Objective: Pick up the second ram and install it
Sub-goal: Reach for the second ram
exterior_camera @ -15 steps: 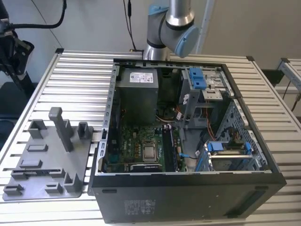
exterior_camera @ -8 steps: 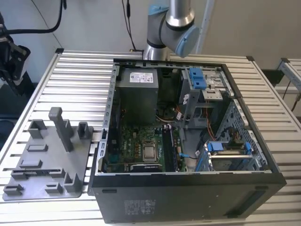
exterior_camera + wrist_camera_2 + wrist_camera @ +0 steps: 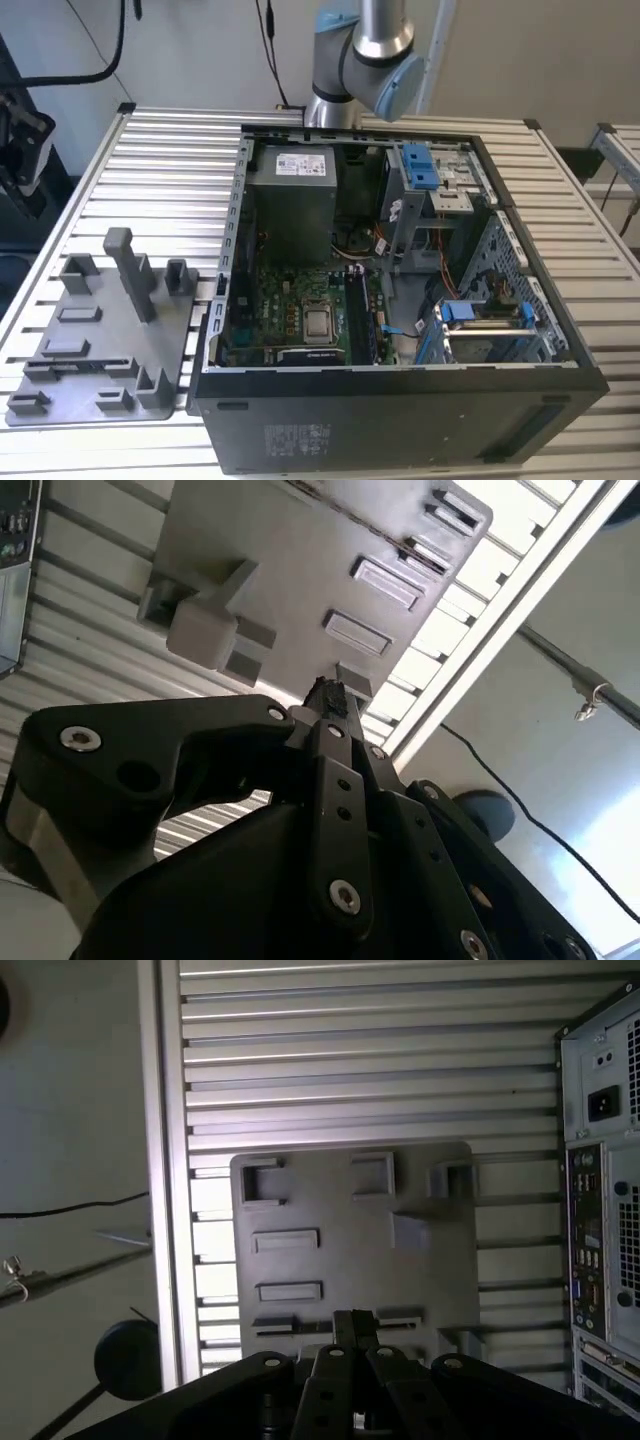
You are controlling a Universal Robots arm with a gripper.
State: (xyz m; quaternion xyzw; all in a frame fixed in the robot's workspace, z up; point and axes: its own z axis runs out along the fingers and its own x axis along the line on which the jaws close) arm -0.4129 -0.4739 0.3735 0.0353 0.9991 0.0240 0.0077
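Slatted metal table [image 3: 160, 170] carries an open computer case [image 3: 400, 425] toward the exterior view's right and a grey tray [image 3: 170, 330] toward the exterior view's left, just beside it. At the far edge we see the arm [image 3: 365, 60] rising. In both wrist views the gripper [image 3: 356, 1328] [image 3: 328, 702] hangs above the tray, its tips pressed together with no gap showing. We cannot tell whether anything thin is pinched there. Beneath them runs the tray's long near slot [image 3: 78, 365] – whether the ram lies in it, we cannot tell.
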